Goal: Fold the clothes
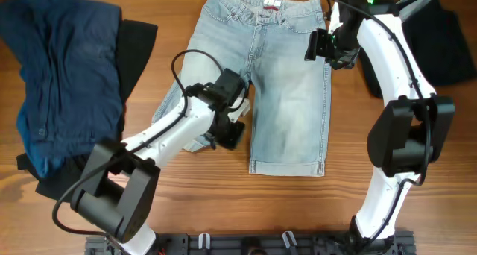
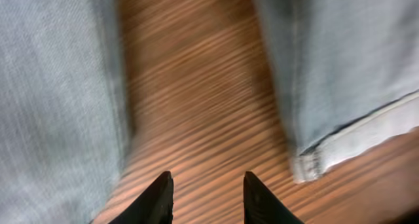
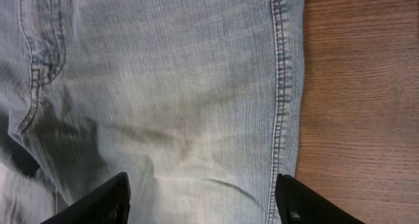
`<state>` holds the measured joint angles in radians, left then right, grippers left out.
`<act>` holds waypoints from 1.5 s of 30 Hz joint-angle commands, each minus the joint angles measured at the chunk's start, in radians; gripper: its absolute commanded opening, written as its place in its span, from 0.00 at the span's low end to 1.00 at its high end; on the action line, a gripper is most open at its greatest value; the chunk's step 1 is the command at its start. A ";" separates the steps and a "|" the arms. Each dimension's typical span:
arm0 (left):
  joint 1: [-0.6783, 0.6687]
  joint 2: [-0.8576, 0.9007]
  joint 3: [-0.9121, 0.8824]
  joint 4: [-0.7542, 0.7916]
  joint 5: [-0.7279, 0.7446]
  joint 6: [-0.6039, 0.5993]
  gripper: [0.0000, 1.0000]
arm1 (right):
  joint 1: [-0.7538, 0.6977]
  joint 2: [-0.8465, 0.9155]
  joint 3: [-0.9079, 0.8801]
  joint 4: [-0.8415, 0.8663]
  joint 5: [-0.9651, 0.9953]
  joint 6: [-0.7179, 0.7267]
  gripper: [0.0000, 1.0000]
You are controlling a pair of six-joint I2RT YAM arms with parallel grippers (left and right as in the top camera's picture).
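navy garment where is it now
Overhead view: the navy garment lies far left, over a black garment, left of the denim shorts.

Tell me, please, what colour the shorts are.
Pale, faded blue; the shorts show best in the right wrist view.

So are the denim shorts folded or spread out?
Spread out: the denim shorts lie flat on the table, waistband showing, both legs apart with wood between.

The shorts (image 1: 287, 83) are seen as faded, matt denim cloth with a fine twill weave and raised stitched seams. The table (image 1: 223, 203) is finished in smooth, striped wood grain. The left fingers (image 2: 156, 201) appear moulded in matt black plastic.
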<state>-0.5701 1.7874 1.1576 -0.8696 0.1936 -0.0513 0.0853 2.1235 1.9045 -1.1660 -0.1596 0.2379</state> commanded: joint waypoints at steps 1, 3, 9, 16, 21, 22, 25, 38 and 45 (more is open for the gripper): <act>0.001 -0.004 0.004 -0.003 -0.199 -0.010 0.35 | 0.003 -0.008 0.012 0.002 0.001 -0.014 0.71; 0.000 0.012 0.003 0.006 -0.236 -0.010 0.35 | 0.003 -0.008 0.012 0.002 0.001 -0.014 0.71; -0.011 0.132 0.000 0.016 -0.323 -0.010 0.38 | 0.003 -0.008 0.012 0.002 -0.002 -0.029 0.72; -0.011 0.141 0.031 -0.087 -0.449 -0.140 0.04 | 0.003 -0.008 0.012 0.014 -0.008 -0.027 0.71; -0.011 0.097 0.253 -0.319 -0.433 -0.282 0.04 | 0.003 -0.008 0.012 0.022 -0.025 -0.028 0.72; -0.010 0.090 0.290 -0.340 -0.406 -0.301 0.04 | 0.003 -0.008 0.012 0.022 -0.025 -0.028 0.72; -0.010 0.080 0.382 -0.370 -0.229 -0.304 0.44 | 0.003 -0.008 0.012 0.021 -0.025 -0.028 0.72; 0.011 0.080 0.384 -0.217 -0.257 -0.208 1.00 | 0.003 -0.008 -0.040 0.015 -0.025 0.008 0.74; 0.180 0.080 0.384 0.045 -0.169 -0.240 1.00 | 0.003 -0.008 -0.229 0.056 0.006 0.080 0.61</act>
<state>-0.4564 1.8851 1.5326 -0.8597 0.0067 -0.2844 0.0853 2.1223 1.7317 -1.1172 -0.1745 0.2745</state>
